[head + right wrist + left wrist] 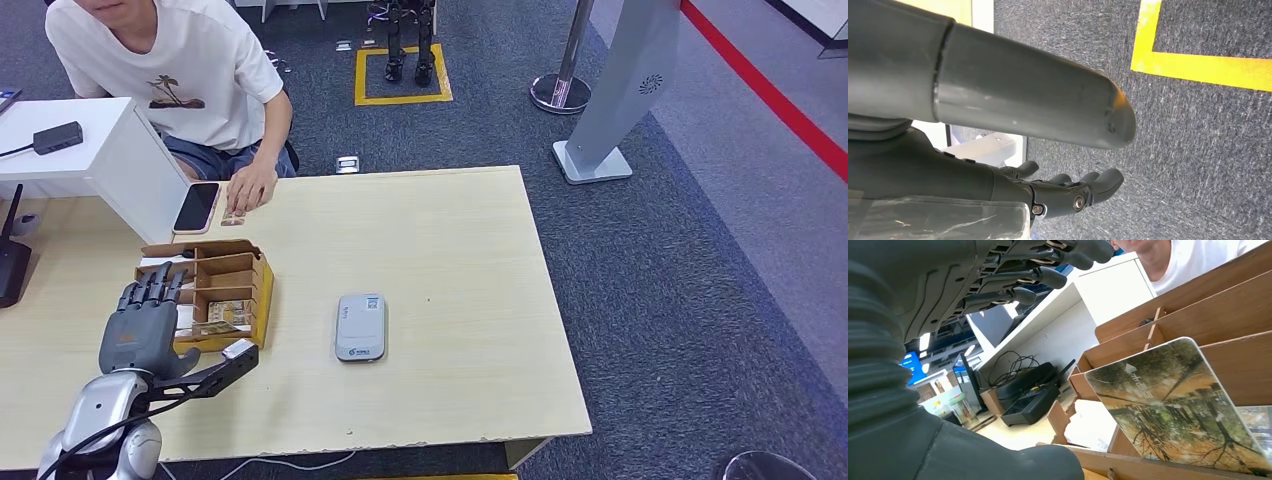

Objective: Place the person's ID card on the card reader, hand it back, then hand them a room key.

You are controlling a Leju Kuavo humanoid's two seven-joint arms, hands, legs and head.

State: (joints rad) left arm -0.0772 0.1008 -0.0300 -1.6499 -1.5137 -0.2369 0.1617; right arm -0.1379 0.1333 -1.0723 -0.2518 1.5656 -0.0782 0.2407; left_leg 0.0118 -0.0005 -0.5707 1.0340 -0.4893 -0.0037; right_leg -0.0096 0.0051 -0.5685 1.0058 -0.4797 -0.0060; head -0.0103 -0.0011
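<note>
The grey card reader (360,327) lies flat in the middle of the wooden table (450,250). A person's hand (250,188) rests at the far edge with a small card (233,216) under its fingertips, beside a black phone (196,207). My left hand (140,325) hovers over the near left part of a wooden compartment box (262,290), fingers straight and apart, thumb out, holding nothing. A room key card (1173,405) with a forest print stands in the box just to the right of the left hand (998,285). My right hand (1068,192) hangs over the carpet, empty.
A white stand (100,160) with a small black device (57,137) on it is at the far left. A black router-like unit (12,265) sits at the table's left edge. The person in a white shirt (190,70) sits behind the table.
</note>
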